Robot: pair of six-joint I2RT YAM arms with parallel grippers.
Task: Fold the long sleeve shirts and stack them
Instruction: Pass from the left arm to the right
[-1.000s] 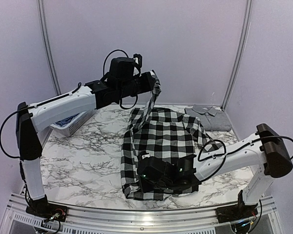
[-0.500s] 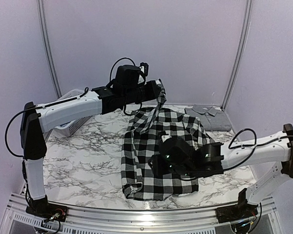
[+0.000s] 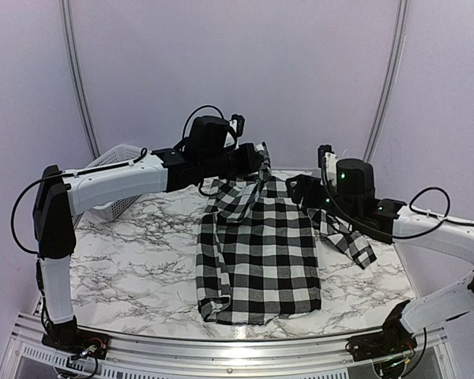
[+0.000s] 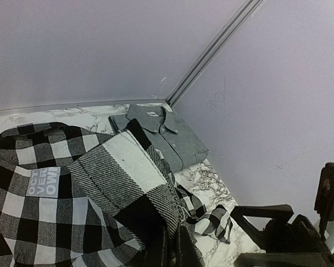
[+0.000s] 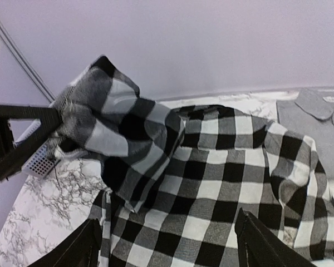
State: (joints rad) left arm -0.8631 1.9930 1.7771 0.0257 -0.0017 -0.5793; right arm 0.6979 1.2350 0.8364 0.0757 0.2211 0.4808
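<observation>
Our left gripper (image 3: 262, 161) is pinched tight on a fold of the black-and-white checked shirt (image 3: 257, 245) and holds that piece up off the desk (image 3: 134, 253) at the far edge of the garment; in the left wrist view the cloth bunches right between the closed fingers (image 4: 156, 245). Our right gripper (image 3: 299, 188) hangs with its jaws spread wide and nothing between them, above the far right part of the shirt. Below both, the rest of the shirt lies flat in the middle of the marble desk, and one sleeve (image 3: 347, 238) trails out to the right. A grey label with white letters (image 4: 43, 181) shows on the cloth. Beyond it, a folded grey shirt (image 4: 167, 133) rests in the far right corner, and a white basket (image 3: 117, 156) stands at the far left.
</observation>
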